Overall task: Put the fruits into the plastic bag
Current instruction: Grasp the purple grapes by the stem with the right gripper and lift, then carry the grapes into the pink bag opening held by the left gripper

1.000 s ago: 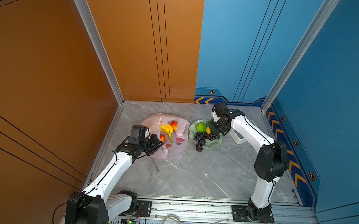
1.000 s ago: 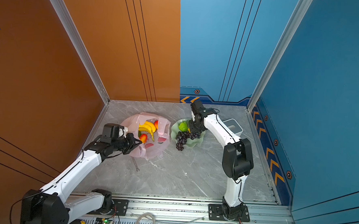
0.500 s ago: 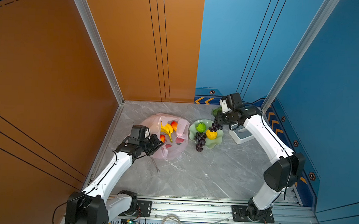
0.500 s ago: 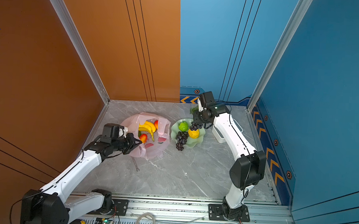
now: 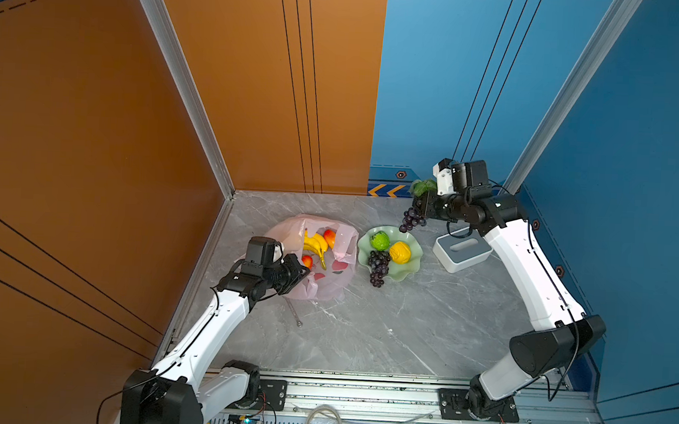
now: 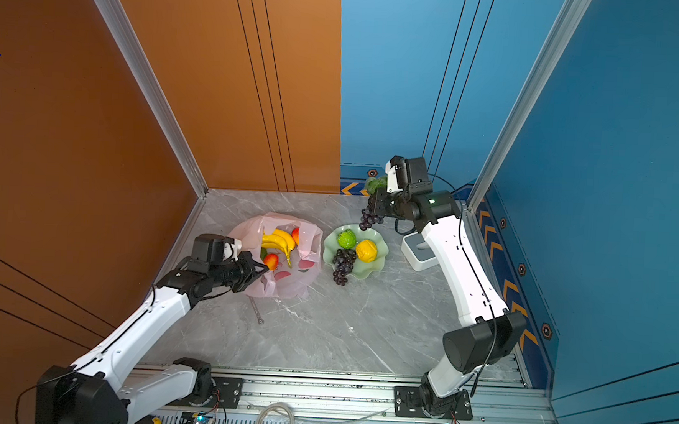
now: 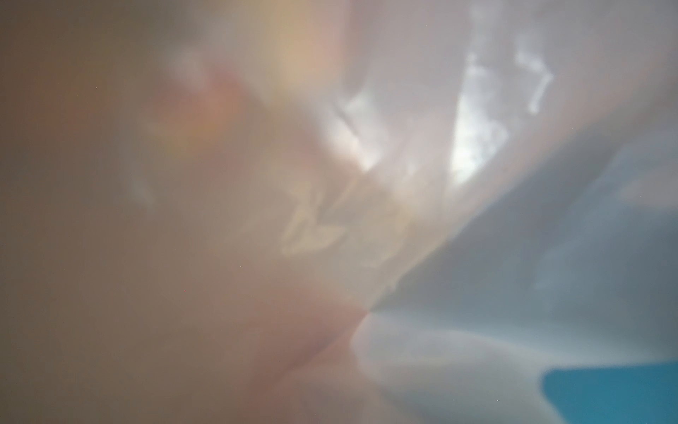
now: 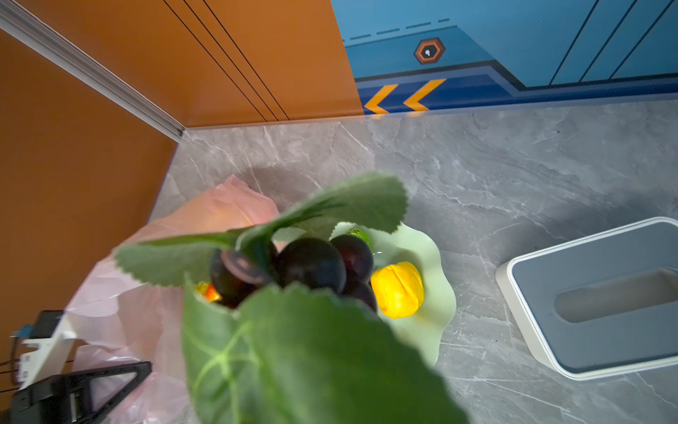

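The pale-pink plastic bag [image 5: 326, 286] [image 6: 298, 284] lies open on the marble table, with a yellow banana bunch [image 5: 315, 243] and red-orange mangoes [image 5: 329, 236] inside. My left gripper [image 5: 302, 273] [image 6: 263, 271] is shut on the bag's near rim. Blurred pink plastic [image 7: 257, 183] fills the left wrist view. My right gripper [image 5: 420, 203] [image 6: 378, 202] is raised behind the green dish and holding a bunch of dark purple grapes [image 5: 411, 220] [image 8: 312, 271], which hangs in the air. The bunch's green leaves hide the fingers in the right wrist view.
A pale green scalloped dish [image 5: 413, 264] to the right of the bag holds a green fruit [image 5: 379, 240], a yellow fruit [image 5: 399, 252] and another grape bunch [image 5: 379, 265]. A white-and-grey box [image 5: 461, 249] stands under the right arm. A small metal tool [image 5: 294, 312] lies near the bag.
My right gripper has risen from the dish with a grape bunch. The left arm and the bag have not moved.
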You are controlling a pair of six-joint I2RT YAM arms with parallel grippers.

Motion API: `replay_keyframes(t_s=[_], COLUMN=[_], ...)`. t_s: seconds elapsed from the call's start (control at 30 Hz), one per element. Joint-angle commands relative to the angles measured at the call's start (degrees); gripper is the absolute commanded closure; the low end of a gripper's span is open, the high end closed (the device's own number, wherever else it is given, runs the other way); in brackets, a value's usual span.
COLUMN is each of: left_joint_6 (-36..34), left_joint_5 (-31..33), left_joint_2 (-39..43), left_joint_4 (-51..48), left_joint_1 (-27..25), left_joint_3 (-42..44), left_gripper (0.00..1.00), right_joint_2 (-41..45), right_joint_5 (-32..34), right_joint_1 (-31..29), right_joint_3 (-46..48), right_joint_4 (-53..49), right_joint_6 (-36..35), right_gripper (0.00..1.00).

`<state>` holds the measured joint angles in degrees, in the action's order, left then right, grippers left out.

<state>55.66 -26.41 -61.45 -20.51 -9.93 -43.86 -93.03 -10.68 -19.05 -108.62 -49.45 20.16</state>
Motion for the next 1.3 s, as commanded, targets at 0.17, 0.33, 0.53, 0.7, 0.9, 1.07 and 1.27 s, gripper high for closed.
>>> replay_keyframes(t_s=[0.17, 0.33, 0.53, 0.7, 0.9, 1.07, 1.27], left_joint_6=[0.9, 1.0, 1.2, 1.5, 2.2, 2.5, 3.1], left_joint_5=[0.9, 1.1, 1.2, 1.5, 2.1, 2.5, 3.3], left_joint_2=[1.5, 1.4, 1.7, 2.5, 3.0, 3.2, 3.6], left_joint_4=[0.4, 0.6, 0.7, 0.7, 0.8, 1.0, 0.9], left_joint_1=[-1.0, -1.3, -1.5, -1.7, -2.3, -2.9, -3.6], left_joint_3=[0.2, 0.2, 0.3, 0.7, 0.8, 0.6, 0.6], left_gripper=[1.0, 1.0, 1.0, 1.0, 1.0, 1.0, 1.0], right_joint_2=[3.2, 4.5, 4.6, 4.8, 4.5, 4.6, 4.7], right_joint_5=[-4.8, -8.1, -12.1, -13.8, -14.7, -15.0, -14.7], right_joint_1=[0.2, 0.0, -1.7, -3.8, -6.3, -8.5, -11.3], right_joint_3=[-4.5, -4.5, -2.7, -0.1, 1.4, 3.9, 7.8], right_joint_4=[1.1, 4.8, 10.8, 15.8, 18.7, 21.0, 22.8], right_joint_6=[5.8, 10.8, 17.9, 22.3, 24.6, 26.0, 26.6], right_gripper=[0.67, 0.67, 0.67, 0.67, 0.67, 0.67, 0.68])
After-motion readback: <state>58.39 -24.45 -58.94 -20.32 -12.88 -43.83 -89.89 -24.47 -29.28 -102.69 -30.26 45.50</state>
